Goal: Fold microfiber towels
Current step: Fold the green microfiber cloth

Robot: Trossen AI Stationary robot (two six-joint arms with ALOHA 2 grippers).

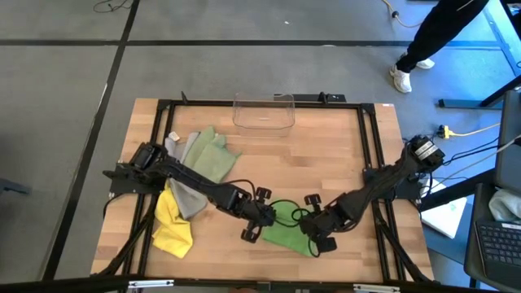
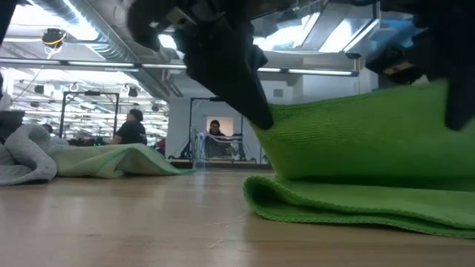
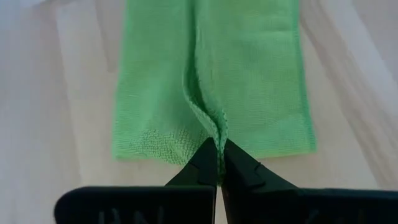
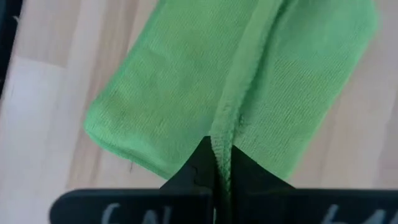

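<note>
Bin [image 1: 264,111] of clear plastic, no contents visible, at table's [image 1: 326,163] far edge; left gripper [image 3: 219,163] and right gripper [image 4: 219,163] each pinch bright green towel [image 1: 286,232].

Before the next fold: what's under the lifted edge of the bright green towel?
Under the bright green towel's raised edge lies its own lower layer on bare table; anything beneath that layer is covered.

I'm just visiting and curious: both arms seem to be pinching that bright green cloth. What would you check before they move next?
1. Left gripper shut on the bright green towel: ok.
2. Right gripper shut on the same towel's edge: ok.
3. Towel edge raised off the table: ok.
4. Other towels lying apart at the left: ok.
5. Corners aligned for the fold: cannot tell.
</note>
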